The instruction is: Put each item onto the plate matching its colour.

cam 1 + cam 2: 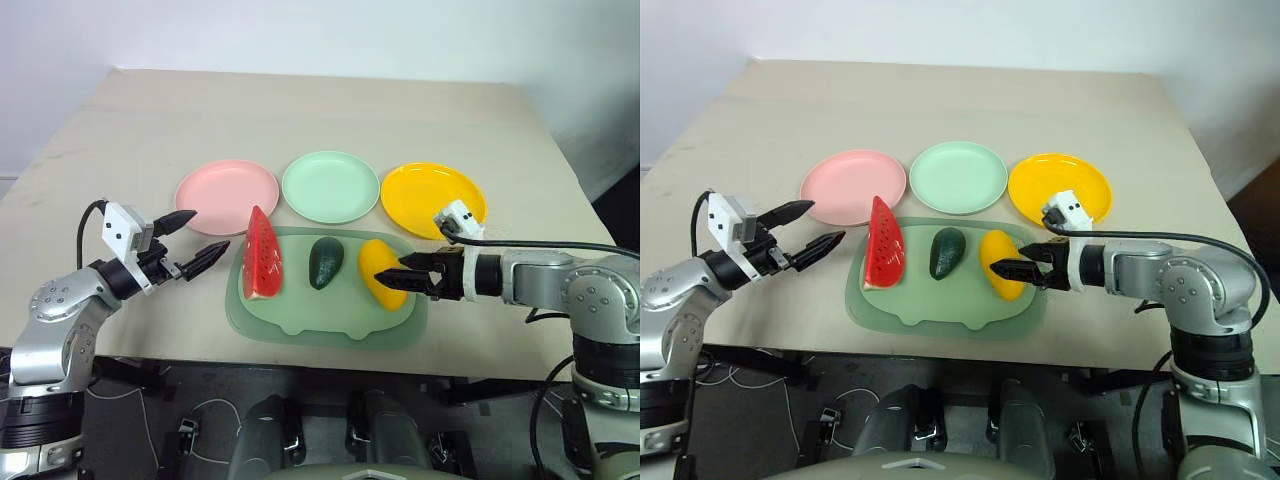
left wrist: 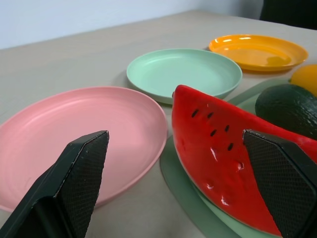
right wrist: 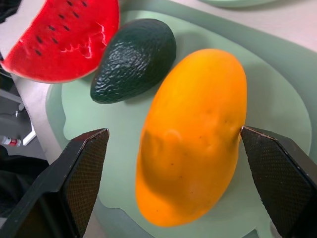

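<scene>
The red watermelon wedge [image 1: 262, 255], the dark green avocado [image 1: 325, 262] and the yellow mango [image 1: 380, 272] lie side by side on a pale green mat [image 1: 300, 322]. Behind the mat sit the pink plate [image 1: 227, 195], the mint green plate [image 1: 330, 186] and the orange-yellow plate [image 1: 432, 199], all bare. My right gripper [image 1: 390, 272] is open with a finger [image 3: 81, 171] on each side of the mango [image 3: 193, 134], close to its sides. My left gripper [image 1: 206, 232] is open just left of the watermelon [image 2: 213, 158], holding nothing.
The beige table [image 1: 300, 110] stretches well behind the plates. Its front edge runs just below the mat, and its right edge lies past the orange-yellow plate.
</scene>
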Available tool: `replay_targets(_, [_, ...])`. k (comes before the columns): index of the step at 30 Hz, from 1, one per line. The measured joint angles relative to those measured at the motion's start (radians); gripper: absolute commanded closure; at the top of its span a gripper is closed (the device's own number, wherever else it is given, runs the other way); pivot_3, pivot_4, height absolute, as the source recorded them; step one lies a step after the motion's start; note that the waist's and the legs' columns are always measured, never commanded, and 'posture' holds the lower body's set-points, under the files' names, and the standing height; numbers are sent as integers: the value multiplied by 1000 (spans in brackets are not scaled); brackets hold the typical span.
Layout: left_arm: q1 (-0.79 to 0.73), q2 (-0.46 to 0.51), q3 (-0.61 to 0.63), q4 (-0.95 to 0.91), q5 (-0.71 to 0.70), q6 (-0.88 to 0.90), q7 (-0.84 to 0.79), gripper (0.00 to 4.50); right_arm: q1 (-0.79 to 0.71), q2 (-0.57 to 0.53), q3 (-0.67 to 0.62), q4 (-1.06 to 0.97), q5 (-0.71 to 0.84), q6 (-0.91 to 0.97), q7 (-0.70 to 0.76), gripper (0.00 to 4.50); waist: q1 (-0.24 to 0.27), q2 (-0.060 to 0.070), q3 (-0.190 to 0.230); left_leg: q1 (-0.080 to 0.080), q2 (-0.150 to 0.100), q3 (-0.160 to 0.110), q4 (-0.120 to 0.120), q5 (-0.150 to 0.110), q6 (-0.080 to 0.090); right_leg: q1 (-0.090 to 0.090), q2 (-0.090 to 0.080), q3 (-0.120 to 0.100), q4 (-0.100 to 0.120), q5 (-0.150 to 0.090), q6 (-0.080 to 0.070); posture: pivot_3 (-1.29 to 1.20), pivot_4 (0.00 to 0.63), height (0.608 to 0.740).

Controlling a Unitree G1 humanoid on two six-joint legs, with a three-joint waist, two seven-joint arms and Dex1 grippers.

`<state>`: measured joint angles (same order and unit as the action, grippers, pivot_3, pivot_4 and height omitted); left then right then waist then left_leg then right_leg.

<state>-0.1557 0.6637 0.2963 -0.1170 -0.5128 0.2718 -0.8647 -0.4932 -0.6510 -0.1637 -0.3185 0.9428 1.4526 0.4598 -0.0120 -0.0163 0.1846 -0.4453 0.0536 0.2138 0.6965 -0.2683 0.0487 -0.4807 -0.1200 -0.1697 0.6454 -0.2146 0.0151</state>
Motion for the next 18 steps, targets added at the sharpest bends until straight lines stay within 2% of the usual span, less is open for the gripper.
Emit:
replay_targets(17, [5,-2,-4,27,3,-24,-1,3,-57,49,115,58,-121,14,-59,0,-4,0,0,0,0,1,-2,0,-1,-2,0,0,0,0,0,0,150,696])
replay_targets(18, [5,-2,-4,27,3,-25,0,0,-60,49,123,58,-130,7,-56,397,-3,0,0,0,0,1,-2,0,-1,-2,0,0,0,0,0,0,150,696])
